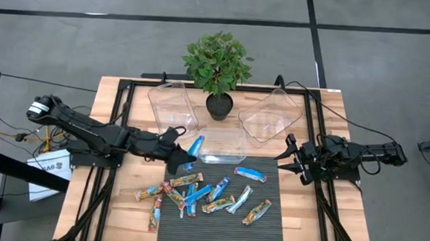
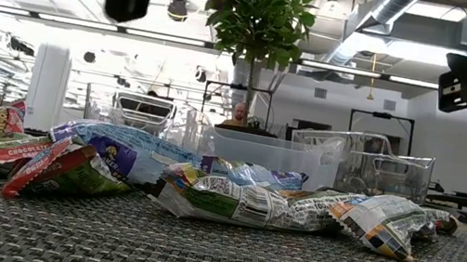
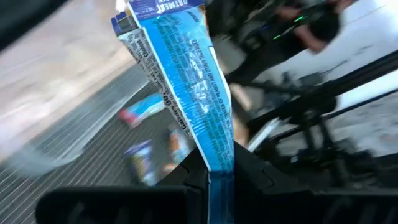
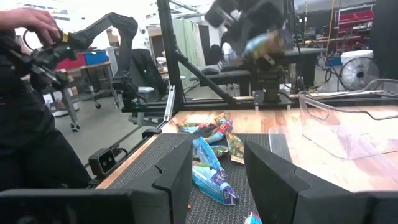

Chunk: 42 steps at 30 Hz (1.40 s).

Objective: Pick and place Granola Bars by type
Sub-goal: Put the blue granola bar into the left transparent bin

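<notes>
left gripper (image 1: pixel 181 156): clamped on a blue bar (image 1: pixel 195 145) — the wrist view shows the wrapper (image 3: pixel 186 81) pinched by one end between the dark fingers, with the rest sticking out past them. From above it's lifted off the mat, right by the near-left corner of the middle tub (image 1: pixel 223 144).

right gripper (image 1: pixel 293 160): fingers spread with nothing between them, parked over the table's right edge beside the mat — the wrist view shows the gap between its fingers (image 4: pixel 177 171) is bare.

granola bars (image 1: pixel 204 195): the rest lie scattered on the dark ribbed mat (image 1: pixel 268 227). Blue ones sit around the middle, one blue with a red end (image 1: pixel 250 173) lies alone near the far right of the mat, and the red-orange multicoloured ones (image 1: pixel 150 194) are over at the left edge, a couple spilling onto the wood. Green-gold ones (image 1: pixel 257 211) are on the near side.

tubs: three clear ones along the back, left (image 1: pixel 172 104), middle and right (image 1: pixel 272 115). Can't see any bars in them.

plant (image 1: pixel 218 64): potted, standing between the left and right tubs, behind the middle one.

low view: wrappers (image 2: pixel 242 198) in a heap across the mat, tubs behind.

room: a person's hand (image 4: pixel 31 22) on another rig in the background of the right wrist view.
</notes>
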Tool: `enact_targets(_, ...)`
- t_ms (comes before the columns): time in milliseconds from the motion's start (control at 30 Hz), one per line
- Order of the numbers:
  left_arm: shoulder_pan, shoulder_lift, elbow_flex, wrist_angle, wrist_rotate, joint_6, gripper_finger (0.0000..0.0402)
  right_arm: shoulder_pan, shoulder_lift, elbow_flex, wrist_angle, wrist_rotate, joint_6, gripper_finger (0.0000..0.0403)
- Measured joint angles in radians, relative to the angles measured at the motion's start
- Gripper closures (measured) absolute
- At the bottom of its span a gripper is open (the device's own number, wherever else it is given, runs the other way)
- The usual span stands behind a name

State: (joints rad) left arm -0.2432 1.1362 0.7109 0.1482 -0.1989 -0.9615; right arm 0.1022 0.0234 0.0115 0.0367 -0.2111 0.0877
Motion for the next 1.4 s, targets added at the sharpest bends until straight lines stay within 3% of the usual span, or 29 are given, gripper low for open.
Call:
enact_targets(367,0.001,0.001,0.001,0.041,-0.027,0.059,0.0371,0.000,0.000,0.000,0.000,0.000,0.000,0.0264)
enact_targets(567,0.061,0.001,0.001,0.042,-0.035,0.101,0.0371,0.000,0.000,0.000,0.000,0.000,0.000,0.0265)
enact_targets(767,0.204,0.001,0.001,0.042,-0.017,0.180,0.0371,0.000,0.000,0.000,0.000,0.000,0.000,0.0265)
enact_targets(1067,0.506,0.001,0.001,0.042,-0.018,0.299,0.0371,0.000,0.000,0.000,0.000,0.000,0.000,0.0264)
enact_targets(1400,0.763,0.001,0.001,0.041,0.047,0.396,0.0371,0.000,0.000,0.000,0.000,0.000,0.000,0.0264)
